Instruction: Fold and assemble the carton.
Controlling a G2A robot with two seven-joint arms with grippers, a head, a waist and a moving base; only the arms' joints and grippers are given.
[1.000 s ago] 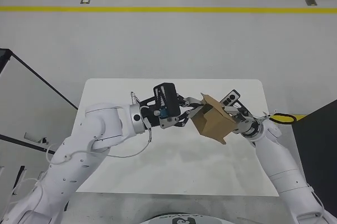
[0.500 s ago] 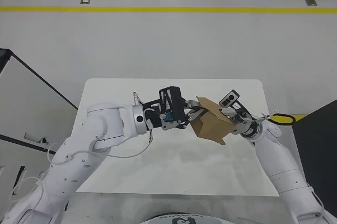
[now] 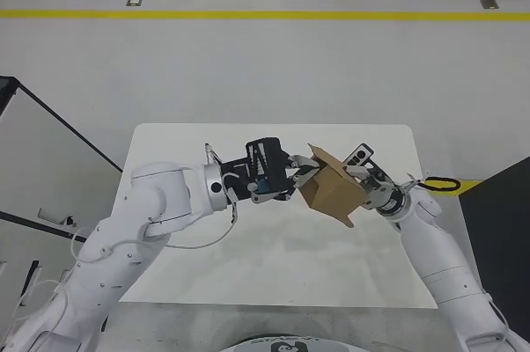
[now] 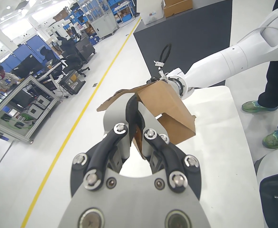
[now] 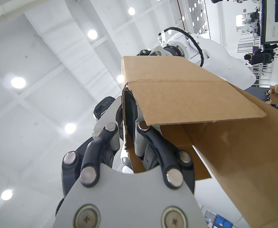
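The white rectangular table point(image 3: 283, 264) lies below the work. The brown corrugated cardboard carton point(image 3: 334, 189) is carried off its surface, at about 2 o'clock from the table's middle, so nothing supports it but the right grip.

The likely trouble is tearing or slipping. The right grip bites only a thin single wall, and if the arms twist out of step, the board could rip at a crease. It could also slide out of the pinch and drop. A flap bent against its score would crush rather than fold.

The carton point(image 4: 167, 105) looks half erected. It is tilted, its body opened into a skewed tube, with one loose flap sticking out toward 11 o'clock and another point(image 5: 188, 96) hanging free over the open end. Its cut edges look ragged near the grippers.

The left gripper point(image 4: 136, 110), at the carton's 9 o'clock in the top view, has its shut, empty jaws pushed against a flap. The right gripper point(image 5: 129, 110), at the carton's 3 o'clock, is pinched tight on the opposite wall.
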